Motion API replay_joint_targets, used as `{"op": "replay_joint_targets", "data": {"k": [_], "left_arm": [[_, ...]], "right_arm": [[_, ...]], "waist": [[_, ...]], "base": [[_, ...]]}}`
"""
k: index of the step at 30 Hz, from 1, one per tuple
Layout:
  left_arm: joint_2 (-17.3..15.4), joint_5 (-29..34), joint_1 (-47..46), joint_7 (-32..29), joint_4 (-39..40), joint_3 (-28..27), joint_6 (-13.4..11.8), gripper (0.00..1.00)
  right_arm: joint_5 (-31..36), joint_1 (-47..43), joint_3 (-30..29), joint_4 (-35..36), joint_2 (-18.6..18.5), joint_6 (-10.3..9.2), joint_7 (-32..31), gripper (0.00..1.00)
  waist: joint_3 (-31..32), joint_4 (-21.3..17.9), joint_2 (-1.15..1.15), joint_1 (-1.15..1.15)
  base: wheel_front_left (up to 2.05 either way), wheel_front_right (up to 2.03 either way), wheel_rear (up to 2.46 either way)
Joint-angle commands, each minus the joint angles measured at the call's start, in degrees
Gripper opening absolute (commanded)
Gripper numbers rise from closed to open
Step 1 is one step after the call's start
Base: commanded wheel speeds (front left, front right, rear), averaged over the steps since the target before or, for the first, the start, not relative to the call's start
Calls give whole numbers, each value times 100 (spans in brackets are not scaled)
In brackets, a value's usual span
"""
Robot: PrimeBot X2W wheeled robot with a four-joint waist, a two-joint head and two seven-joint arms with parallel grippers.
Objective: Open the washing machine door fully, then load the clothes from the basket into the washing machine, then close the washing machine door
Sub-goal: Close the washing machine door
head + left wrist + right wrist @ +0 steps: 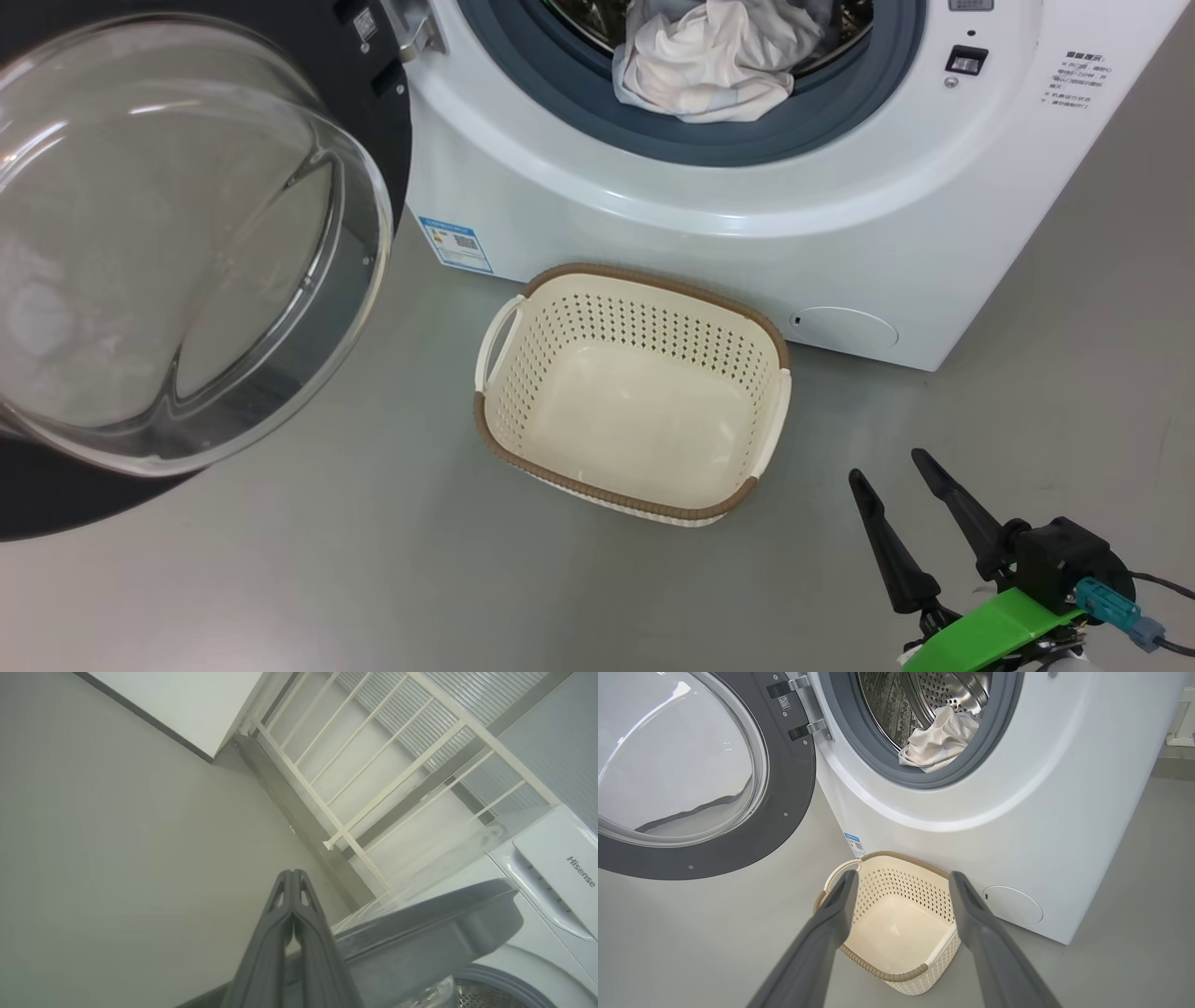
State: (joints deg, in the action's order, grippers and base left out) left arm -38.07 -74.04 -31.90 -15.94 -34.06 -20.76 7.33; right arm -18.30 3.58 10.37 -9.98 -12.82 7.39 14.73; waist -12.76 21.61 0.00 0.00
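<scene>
The washing machine (709, 243) stands with its door (168, 243) swung wide open to the left. Pale white clothes (709, 56) lie in the drum mouth, hanging over the grey gasket, and they also show in the right wrist view (941, 742). The basket (644, 280) sits on the floor in front of the machine with nothing in it. My right gripper (887, 467) is open, low at the right, a little right of the basket (920, 891). My left gripper (292, 873) is shut on nothing, next to the grey edge of the door (420, 924); I cannot tell whether it touches.
Grey floor surrounds the basket. A blue label sticker (456, 245) and a round service flap (845, 329) mark the machine's front. Behind the machine, the left wrist view shows a white railing (345, 835) and a pale wall.
</scene>
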Motion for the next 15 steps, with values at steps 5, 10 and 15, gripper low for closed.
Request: {"op": "replay_joint_targets", "data": {"k": [5, 10, 15], "left_arm": [[-789, -281, -339, -883, -312, 115, 15, 0], [-888, -319, -535, -1303, -687, 321, 15, 0], [-866, -340, -577, -1541, -846, 466, 15, 0]], "right_arm": [[1, 118, 154, 112, -100, 10, 27, 100], [1, 107, 152, 113, -146, 10, 27, 100], [5, 108, 124, 130, -180, 10, 27, 100]], "waist": [[13, 54, 0, 0], [24, 74, 0, 0], [37, 54, 0, 0]], "base": [[0, 0, 0], [0, 0, 0], [0, 0, 0]]}}
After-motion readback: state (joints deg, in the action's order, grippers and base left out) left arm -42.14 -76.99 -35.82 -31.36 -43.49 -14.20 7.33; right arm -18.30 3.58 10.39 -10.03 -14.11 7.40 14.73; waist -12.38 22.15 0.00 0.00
